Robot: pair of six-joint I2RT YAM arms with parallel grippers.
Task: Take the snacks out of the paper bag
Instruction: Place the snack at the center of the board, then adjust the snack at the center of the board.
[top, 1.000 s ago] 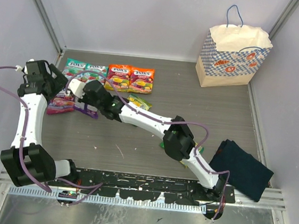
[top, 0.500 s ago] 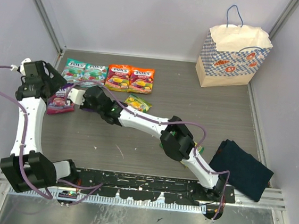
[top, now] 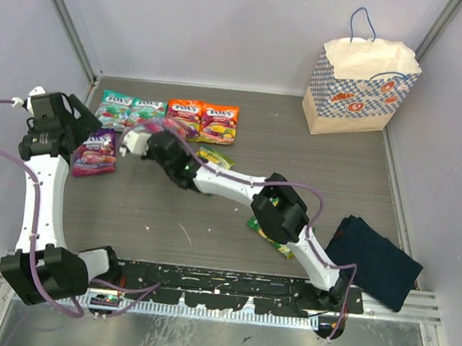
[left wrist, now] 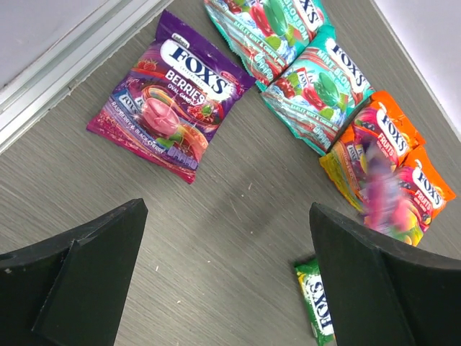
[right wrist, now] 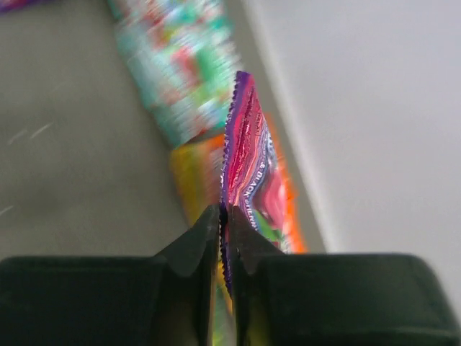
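My right pincer (right wrist: 225,220) is pressed together on the serrated seam of a glossy purple candy packet (right wrist: 246,155). The packet stands edge-on past my fingers. I judge the crimped seam the best hold, since the slick, flat foil offers little else to grip. It hangs over the far left of the grey wood-grain tabletop (top: 177,217), above the row already laid there, so I take it that I am bringing it to join them.

That row runs two teal packets (left wrist: 317,86) on the left, then two orange packets (left wrist: 374,137) touching them on the right. All are flat, shiny pouches with fruit pictures and white lettering. A second purple packet (left wrist: 169,97) lies just near of the teal pair, and a small green-yellow packet (left wrist: 315,303) lies near of the orange ones.

My left pincer (left wrist: 227,281) is spread wide and holds nothing. It hovers beside the lying purple packet, clear of my right arm's reach.

The beige paper bag with a blue-white checkered band and blue cord handle (top: 356,87) stands upright in the far right corner, well apart from the snacks. I cannot tell whether anything remains inside it.
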